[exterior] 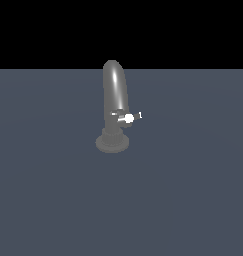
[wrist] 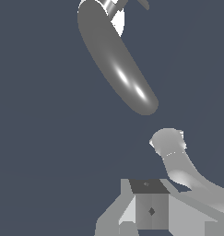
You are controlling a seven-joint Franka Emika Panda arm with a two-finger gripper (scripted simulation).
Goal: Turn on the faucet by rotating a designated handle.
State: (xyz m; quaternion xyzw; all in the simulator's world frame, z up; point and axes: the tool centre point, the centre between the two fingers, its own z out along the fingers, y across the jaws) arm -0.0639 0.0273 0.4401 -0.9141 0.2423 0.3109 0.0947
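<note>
Handle (exterior: 129,118) projects from faucet (exterior: 114,90) lower stem toward exterior view's right, axis roughly level. Jaws state: cannot tell; gripper (wrist: 148,207) well apart from handle.

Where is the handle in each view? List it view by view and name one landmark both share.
Exterior view: the handle juts from the faucet's lower stem toward the exterior view's right, above the round base.
Wrist view: a bright white patch with grey rod-like parts shows beside the tube at the picture's edge, probably the handle.
Shared landmark: the faucet's thick curved tube.
</note>
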